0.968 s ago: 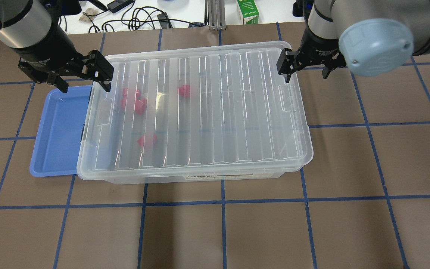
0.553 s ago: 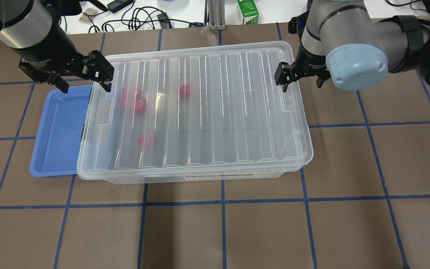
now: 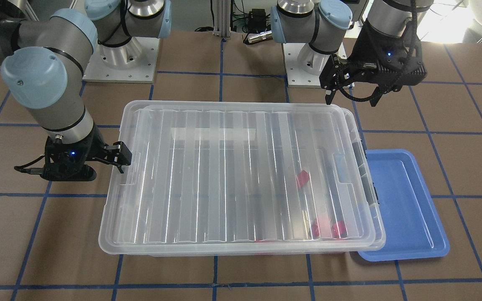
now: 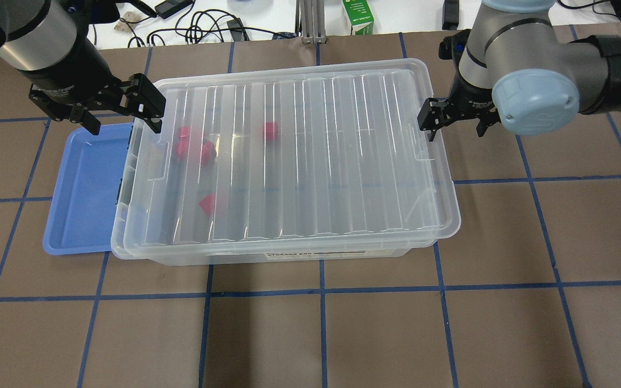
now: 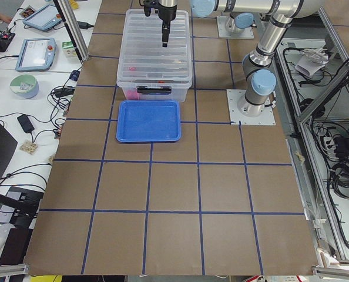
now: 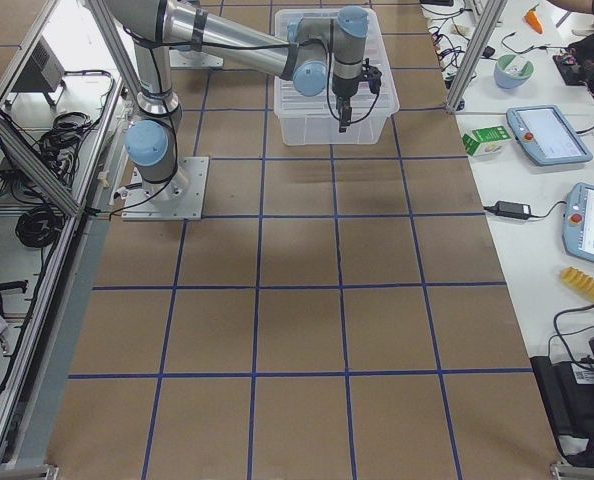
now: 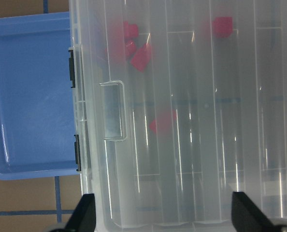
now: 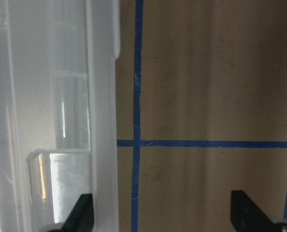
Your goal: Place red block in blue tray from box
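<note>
One box is sitting beside one tray; roughly five blocks are blurring under its lid; left gripper and right gripper are hanging open, empty

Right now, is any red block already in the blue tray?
No, the blue tray holds nothing; the red blocks sit inside the box under its lid.

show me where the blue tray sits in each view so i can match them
Front-facing: blue tray lower right.
Overhead: left side.
Exterior left: upper centre.
Exterior right: not visible.
Left wrist: left half.
Right wrist: not in it.
Landmark: it lies beside the box's dark-latched end.
</note>
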Robot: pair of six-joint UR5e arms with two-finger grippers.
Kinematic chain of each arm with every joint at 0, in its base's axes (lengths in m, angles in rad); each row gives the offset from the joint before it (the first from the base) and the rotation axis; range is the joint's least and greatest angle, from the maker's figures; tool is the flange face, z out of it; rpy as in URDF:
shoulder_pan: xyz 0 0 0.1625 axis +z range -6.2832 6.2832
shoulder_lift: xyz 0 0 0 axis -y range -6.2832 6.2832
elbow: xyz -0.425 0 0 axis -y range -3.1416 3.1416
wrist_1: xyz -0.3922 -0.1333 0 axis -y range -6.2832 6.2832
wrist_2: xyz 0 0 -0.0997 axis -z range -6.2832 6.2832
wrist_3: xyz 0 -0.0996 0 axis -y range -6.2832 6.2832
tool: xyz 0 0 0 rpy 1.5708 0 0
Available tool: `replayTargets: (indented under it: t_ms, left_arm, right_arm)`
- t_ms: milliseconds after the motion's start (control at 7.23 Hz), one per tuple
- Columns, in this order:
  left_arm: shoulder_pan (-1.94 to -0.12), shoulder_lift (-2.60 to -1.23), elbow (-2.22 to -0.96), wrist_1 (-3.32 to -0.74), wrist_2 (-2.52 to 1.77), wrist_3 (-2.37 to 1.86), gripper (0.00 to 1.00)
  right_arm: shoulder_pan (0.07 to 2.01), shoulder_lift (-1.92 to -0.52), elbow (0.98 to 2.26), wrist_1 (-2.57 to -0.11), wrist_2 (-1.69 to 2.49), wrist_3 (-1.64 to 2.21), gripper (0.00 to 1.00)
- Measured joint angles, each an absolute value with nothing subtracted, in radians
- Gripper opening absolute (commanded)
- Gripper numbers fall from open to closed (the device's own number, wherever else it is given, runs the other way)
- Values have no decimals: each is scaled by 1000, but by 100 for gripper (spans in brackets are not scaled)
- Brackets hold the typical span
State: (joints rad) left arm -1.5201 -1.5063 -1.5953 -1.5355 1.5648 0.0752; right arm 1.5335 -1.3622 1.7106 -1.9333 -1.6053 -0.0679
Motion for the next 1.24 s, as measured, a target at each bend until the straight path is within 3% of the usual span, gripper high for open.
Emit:
replayTargets:
  t_ms: [1245]
  left_arm:
    - [-1525,-1544,-1617,-1514,1550,68,100]
  right_arm:
    - [1253,-1368,1707,-1953,-1645,-388,100]
